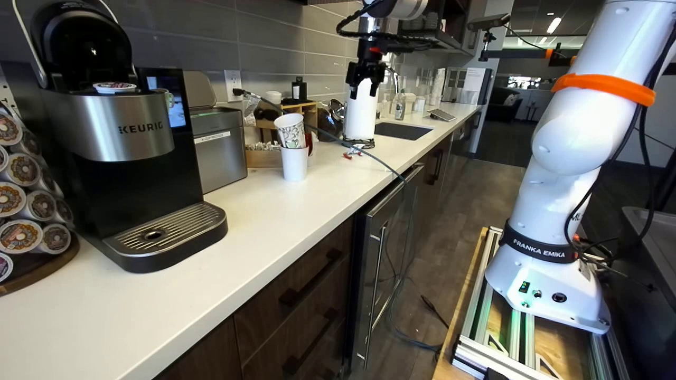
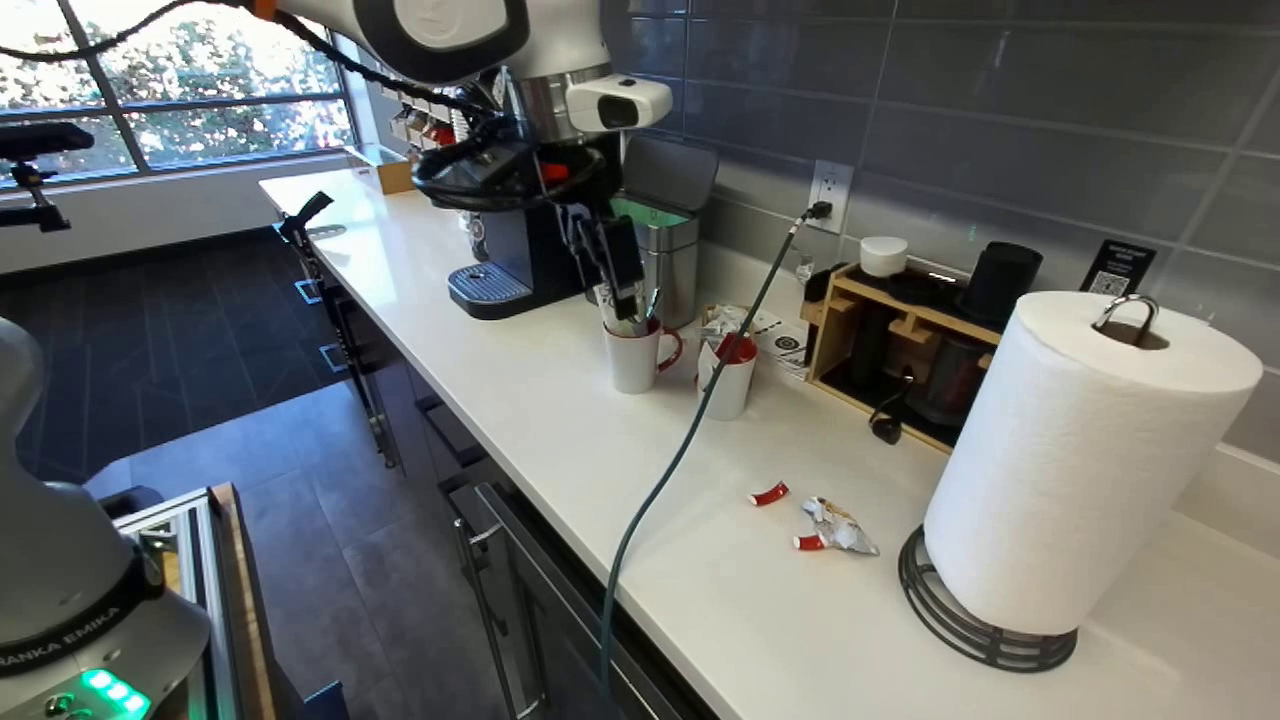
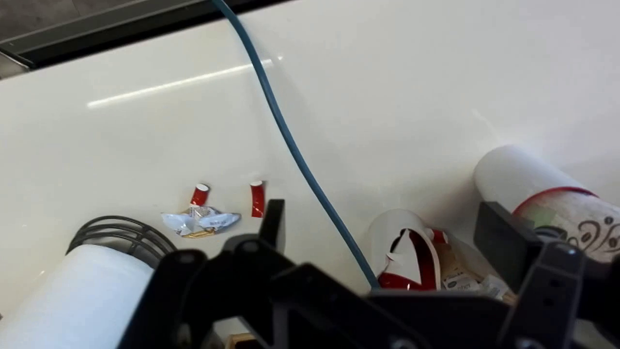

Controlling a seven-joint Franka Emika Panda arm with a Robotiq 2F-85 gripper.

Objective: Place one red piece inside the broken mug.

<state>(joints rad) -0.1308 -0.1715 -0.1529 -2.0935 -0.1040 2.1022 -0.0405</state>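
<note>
In my wrist view, the paper towel roll [image 3: 92, 300] fills the lower left. Left of centre, a red piece [image 3: 199, 195] lies against a crumpled wrapper [image 3: 201, 221], a second red piece [image 3: 257, 199] just beside them. A blue cable [image 3: 294, 149] runs from the top edge to the lower centre. I have the gripper [image 3: 389, 231] spread wide, low in frame, released. The broken mug [image 3: 383, 232] stands low, right of centre; at the right edge, a white mug [image 3: 516, 174] holds a paper cup [image 3: 588, 218].
</note>
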